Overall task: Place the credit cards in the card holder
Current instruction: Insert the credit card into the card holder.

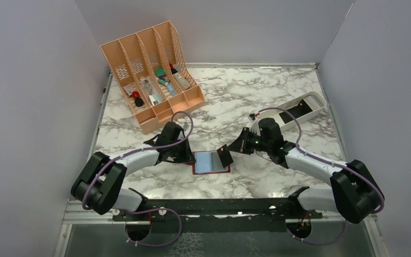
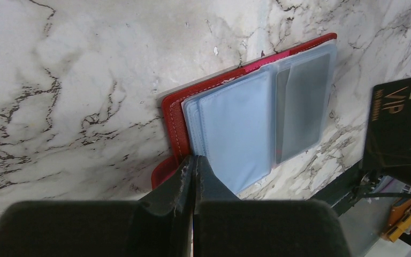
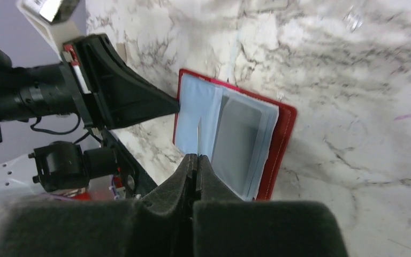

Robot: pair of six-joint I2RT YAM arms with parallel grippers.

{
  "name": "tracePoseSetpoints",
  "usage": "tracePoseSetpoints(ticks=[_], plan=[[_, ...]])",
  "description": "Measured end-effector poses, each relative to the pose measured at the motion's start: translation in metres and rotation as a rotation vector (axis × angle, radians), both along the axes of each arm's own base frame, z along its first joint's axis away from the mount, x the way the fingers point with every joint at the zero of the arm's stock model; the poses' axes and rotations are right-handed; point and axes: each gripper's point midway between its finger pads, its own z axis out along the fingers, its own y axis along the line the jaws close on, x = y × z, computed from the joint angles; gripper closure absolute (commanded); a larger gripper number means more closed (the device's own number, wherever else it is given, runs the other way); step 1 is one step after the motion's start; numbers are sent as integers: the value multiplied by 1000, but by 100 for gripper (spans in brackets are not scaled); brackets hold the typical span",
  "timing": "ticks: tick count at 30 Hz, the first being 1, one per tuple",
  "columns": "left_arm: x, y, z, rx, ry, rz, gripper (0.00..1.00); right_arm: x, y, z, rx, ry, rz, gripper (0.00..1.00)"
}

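Observation:
The red card holder [image 1: 212, 163] lies open on the marble, its clear bluish pockets facing up; it also shows in the left wrist view [image 2: 257, 123] and the right wrist view [image 3: 235, 134]. My left gripper [image 1: 190, 157] is shut, its tips [image 2: 194, 160] resting at the holder's left edge. My right gripper [image 1: 237, 146] is shut on a black credit card [image 1: 225, 156] with gold VIP lettering [image 2: 401, 134]. The card is tilted on edge just above the holder's right side and appears edge-on [image 3: 198, 134] over the pockets in the right wrist view. More dark cards [image 1: 289, 115] lie in the white tray.
The white oblong tray [image 1: 314, 99] sits at the back right. A peach slotted organizer [image 1: 150, 75] with small items stands at the back left. White walls enclose the table on three sides.

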Motion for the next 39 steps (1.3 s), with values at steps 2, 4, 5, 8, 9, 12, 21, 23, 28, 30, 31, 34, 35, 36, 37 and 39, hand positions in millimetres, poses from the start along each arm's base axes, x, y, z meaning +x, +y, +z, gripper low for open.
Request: tracePoseSetpoints(ticks=[2,4,5,8,9,12,21,23,28,30,31,34,35,36,37,39], plan=[[0,-1,-1,-5,-3,2,97,-7,6,-10,-1,21,20,99],[1,-1,-1,-8,-4,3,97,-11,11,-16,7,29,31,99],[0,-1,-1,-10,-6,3,97,-12,15,-19,14,27,38,99],[1,-1,-1,-18,-9,7,97,-13,22,-22,26,15,50,99],[1,-2,-2,-21,-10,8,97,-12,24,-23,29,10,50,99],[2,-2,-2,-27,-14,11,97,-10,26,-28,36,5,42,99],[2,-3,-2,-35,-21,13,97,-4,25,-38,34,-2,5,99],[2,-3,-2,-36,-21,13,97,-2,26,-39,38,-2,3,99],[2,-3,-2,-37,-21,13,97,-3,26,-49,38,24,-7,99],[2,-3,-2,-38,-21,13,97,-4,26,-52,39,35,-10,99],[2,-3,-2,-39,-22,13,97,-4,27,-53,41,36,-10,99],[2,-3,-2,-42,-24,14,97,-3,29,-54,52,39,-12,99],[2,-3,-2,-42,-24,14,97,-2,30,-55,56,40,-12,99],[2,-3,-2,-42,-24,14,97,-2,31,-56,60,41,-13,99],[2,-3,-2,-42,-24,14,97,-2,31,-57,64,45,-13,99],[2,-3,-2,-42,-24,14,97,-1,33,-59,73,52,-15,99]])
